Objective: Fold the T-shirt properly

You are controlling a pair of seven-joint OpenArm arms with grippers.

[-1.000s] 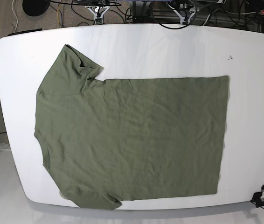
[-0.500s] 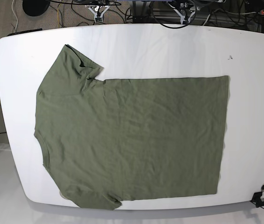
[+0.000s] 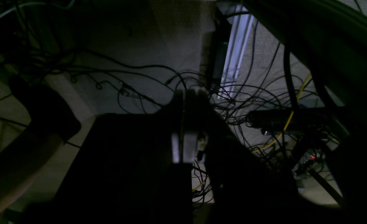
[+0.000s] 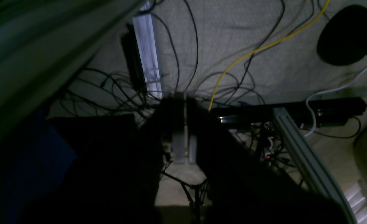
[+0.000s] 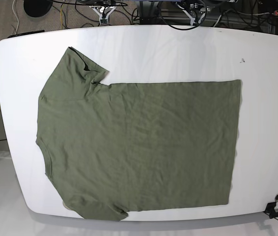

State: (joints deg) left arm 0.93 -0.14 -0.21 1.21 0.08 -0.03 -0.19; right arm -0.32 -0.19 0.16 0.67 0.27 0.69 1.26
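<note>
The olive-green T-shirt (image 5: 139, 147) lies spread flat on the white table (image 5: 178, 49) in the base view. Its collar and sleeves are to the left and its hem is to the right. One sleeve (image 5: 82, 66) points to the far left corner, and the other (image 5: 99, 211) lies at the front edge. Both grippers show at the top edge of the base view. In the left wrist view my left gripper (image 3: 186, 93) is shut and empty, hanging over the floor. In the right wrist view my right gripper (image 4: 183, 95) is shut and empty, also over the floor.
Tangled cables (image 3: 248, 102) and an aluminium rail (image 4: 304, 155) lie on the floor under both grippers. A black round stand base (image 4: 346, 34) sits at the far left. A small black clamp (image 5: 275, 210) is at the table's front right corner.
</note>
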